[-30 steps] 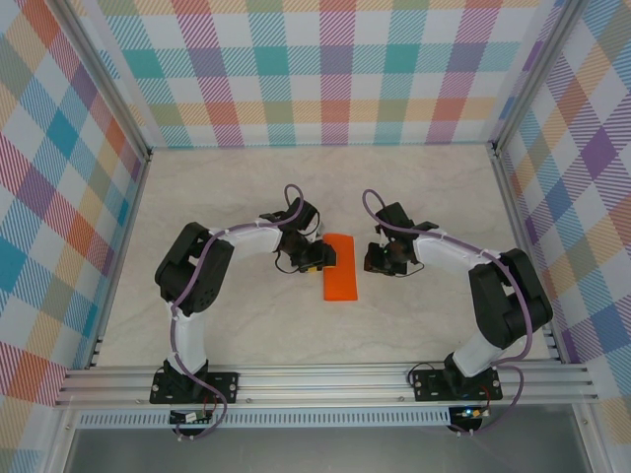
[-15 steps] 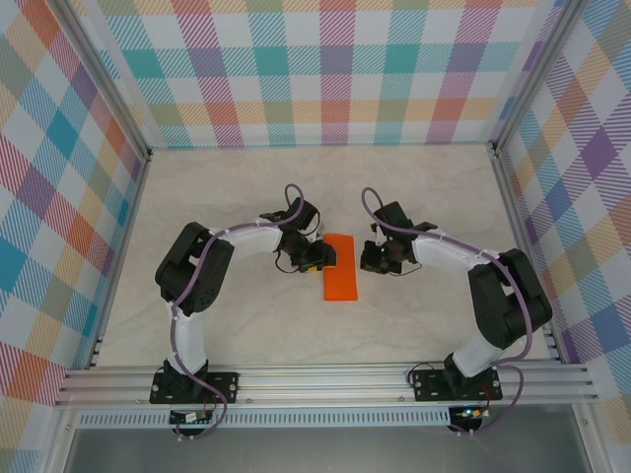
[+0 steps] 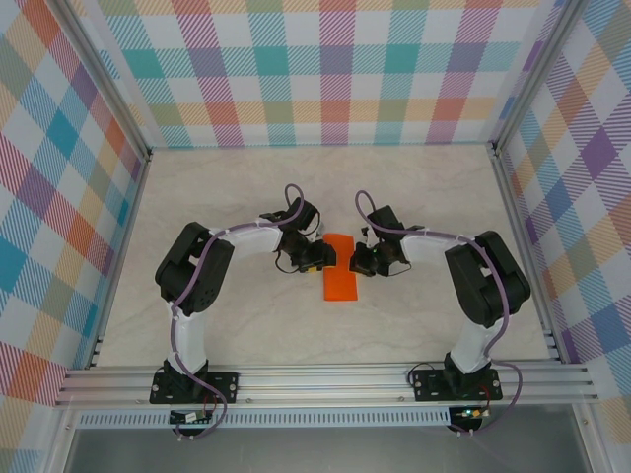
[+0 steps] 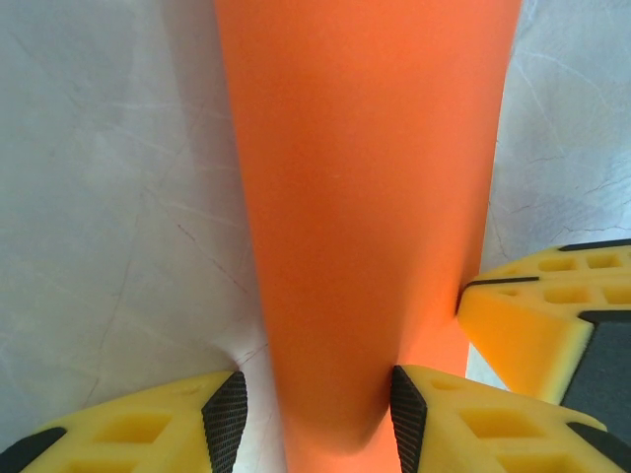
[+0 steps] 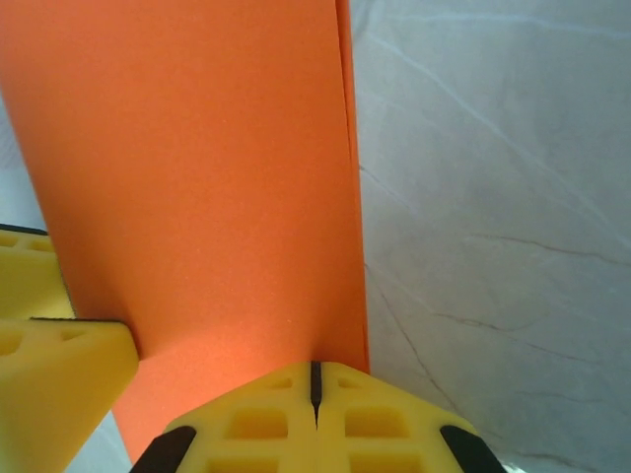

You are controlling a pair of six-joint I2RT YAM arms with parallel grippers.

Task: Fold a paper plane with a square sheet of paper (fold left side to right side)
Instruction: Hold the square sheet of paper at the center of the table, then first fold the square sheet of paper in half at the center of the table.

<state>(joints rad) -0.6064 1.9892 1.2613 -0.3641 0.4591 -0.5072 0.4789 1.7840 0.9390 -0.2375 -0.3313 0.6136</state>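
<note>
The orange sheet of paper (image 3: 340, 282) lies folded in half as a narrow rectangle on the table, between both grippers. My left gripper (image 3: 315, 258) is at the sheet's left side. In the left wrist view it (image 4: 315, 406) stands open, its pads straddling the rounded folded edge of the paper (image 4: 365, 177), with the right pad (image 4: 406, 419) touching it. My right gripper (image 3: 359, 260) sits at the sheet's right side. In the right wrist view it (image 5: 315, 372) is shut, tips together and resting on the paper (image 5: 197, 168) just inside its layered open edge.
The pale marble-patterned tabletop (image 3: 246, 315) surrounds the sheet. Checked walls with aluminium posts (image 3: 508, 187) close in the sides and back. The other arm's yellow fingers (image 4: 537, 320) appear at the right of the left wrist view.
My right gripper moved left, from beside the sheet onto its right edge, and its elbow swung inward. The left gripper and the paper stayed put.
</note>
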